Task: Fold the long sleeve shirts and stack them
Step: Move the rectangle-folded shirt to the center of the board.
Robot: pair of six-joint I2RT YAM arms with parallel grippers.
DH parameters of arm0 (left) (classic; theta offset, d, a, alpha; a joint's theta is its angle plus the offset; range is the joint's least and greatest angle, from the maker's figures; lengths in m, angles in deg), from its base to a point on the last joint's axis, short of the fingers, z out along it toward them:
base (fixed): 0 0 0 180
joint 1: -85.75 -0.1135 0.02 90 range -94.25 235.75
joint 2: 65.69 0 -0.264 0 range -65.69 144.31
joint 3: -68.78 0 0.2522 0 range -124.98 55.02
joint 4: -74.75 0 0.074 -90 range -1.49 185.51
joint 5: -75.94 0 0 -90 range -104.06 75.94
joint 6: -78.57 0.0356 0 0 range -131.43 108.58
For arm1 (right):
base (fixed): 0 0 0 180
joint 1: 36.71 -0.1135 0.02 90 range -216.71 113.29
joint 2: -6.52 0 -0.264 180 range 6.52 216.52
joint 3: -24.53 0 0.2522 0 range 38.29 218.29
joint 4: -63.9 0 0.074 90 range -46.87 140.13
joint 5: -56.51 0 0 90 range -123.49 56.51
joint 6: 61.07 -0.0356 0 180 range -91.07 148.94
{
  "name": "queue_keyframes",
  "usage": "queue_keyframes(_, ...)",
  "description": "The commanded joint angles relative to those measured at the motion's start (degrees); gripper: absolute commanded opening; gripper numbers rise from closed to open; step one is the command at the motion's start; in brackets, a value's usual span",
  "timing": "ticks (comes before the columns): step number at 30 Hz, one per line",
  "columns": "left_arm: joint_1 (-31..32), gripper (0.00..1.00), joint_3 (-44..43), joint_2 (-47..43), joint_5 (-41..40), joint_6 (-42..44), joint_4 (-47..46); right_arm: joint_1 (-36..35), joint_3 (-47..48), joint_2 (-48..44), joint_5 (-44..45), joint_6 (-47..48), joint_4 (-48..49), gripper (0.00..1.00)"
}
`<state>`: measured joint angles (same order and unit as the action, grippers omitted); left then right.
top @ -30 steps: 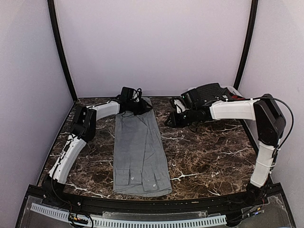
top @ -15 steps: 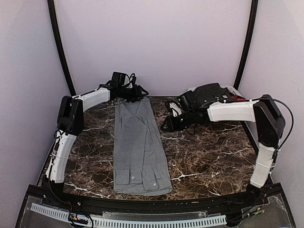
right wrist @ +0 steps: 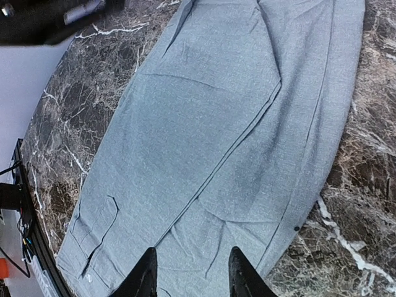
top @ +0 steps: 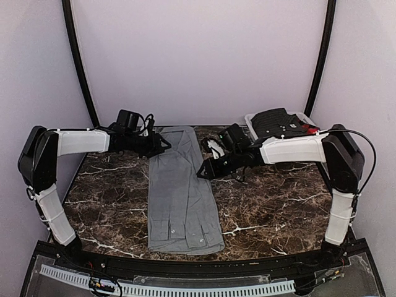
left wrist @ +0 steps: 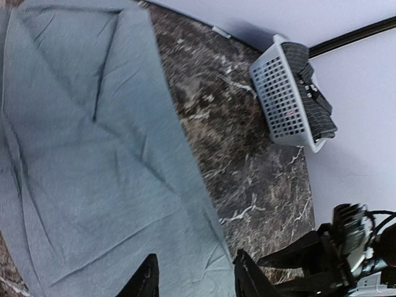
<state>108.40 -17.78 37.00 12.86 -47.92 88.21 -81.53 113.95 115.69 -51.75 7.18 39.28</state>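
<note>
- You see one grey shirt (top: pixel 182 192) lying flat on the table (top: pixel 278 198)
- It is folded into a long, thin strip that runs from the far edge of the table to the near edge, a little left of the middle
- The cuffs (top: pixel 185 234) with their small white buttons lie at the end by the near edge
- Your left gripper (top: pixel 162 146) is by the far end of the shirt, at its left side
- From the left wrist camera, the left gripper (left wrist: pixel 195 281) has its two fingers apart, with only the shirt (left wrist: pixel 93 154) showing below the gap
- Your right gripper (top: pixel 201 173) is over the right side of the shirt, about a third of the way down from the far end
- From the right wrist camera, the right gripper (right wrist: pixel 190 275) also has its fingers apart and holds nothing, and the shirt (right wrist: pixel 216 124) fills most of the view under it
- You cannot tell if any finger touches the cloth
- A white basket (top: pixel 304 116) sits in the far right corner of the table, well apart from the shirt
- Dark cloth (top: pixel 272 117) lies piled in the basket
- From the left wrist camera you see the basket (left wrist: pixel 278 93) with holes in its wall, and the right arm (left wrist: pixel 334 260) low on the right
</note>
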Motion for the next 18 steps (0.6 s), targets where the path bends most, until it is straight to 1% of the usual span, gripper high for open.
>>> queue_keyframes(1,0.11,0.39,9.34,-2.33,-1.78,-1.73,-2.03,-1.16,2.23,3.09,0.49,-1.65,2.69,0.36)
queue_keyframes(5,0.19,0.37,14.61,-3.31,-0.9,-4.08,-4.57,-2.33,1.77,4.43,0.41,-3.11,3.89,0.36)
queue_keyframes(9,0.2,0.36,17.75,-2.85,-1.56,-4.46,-5.17,-2.88,1.02,6.48,0.39,-4.47,5.65,0.36)
queue_keyframes(12,0.13,0.35,17.99,-0.99,-2.05,-4.37,-4.54,-2.89,0.62,7.95,1.38,-5.48,6.61,0.35)
queue_keyframes(18,-0.02,0.32,15.55,3.71,-3.5,-4.03,-3.32,-2.46,1.22,11.14,3.54,-6.45,7.42,0.35)
